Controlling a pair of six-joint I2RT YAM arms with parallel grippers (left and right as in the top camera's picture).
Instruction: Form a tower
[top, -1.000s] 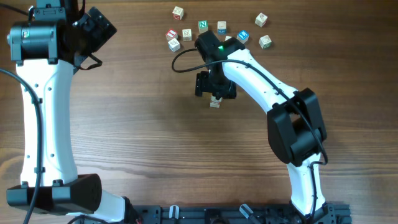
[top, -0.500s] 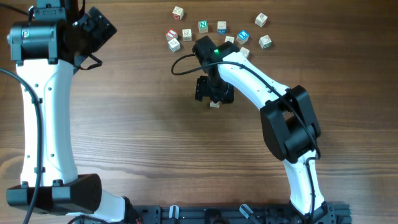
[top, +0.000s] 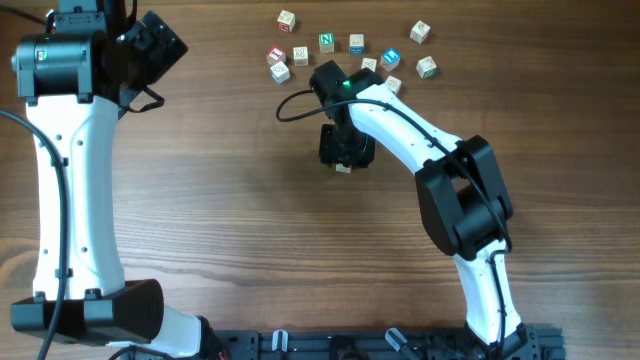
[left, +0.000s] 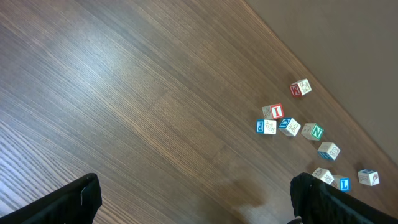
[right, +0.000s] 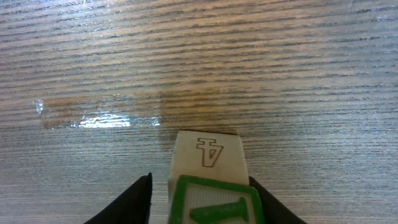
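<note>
Two pale wooden cubes stand stacked on the table; the upper one has a green-framed face and the lower one's side shows a brown 4. My right gripper (right: 200, 186) straddles them: the right finger (right: 264, 199) touches the stack's side, while the left finger (right: 134, 199) stands a small gap away. From overhead, the right gripper (top: 345, 150) covers most of this stack (top: 344, 168). A small tower shows in the right wrist view. My left gripper (left: 196, 205) hangs wide open over bare wood, and overhead the left gripper (top: 155, 45) sits at the far left.
Several loose letter cubes (top: 326, 41) lie scattered at the table's far edge, just behind the right arm (top: 420, 120). The left wrist view shows the same cluster of cubes (left: 289, 126) near the table edge (left: 323, 68).
The right gripper has lowered slightly and its jaws have narrowed around the green-faced cube. The left arm has not moved.
</note>
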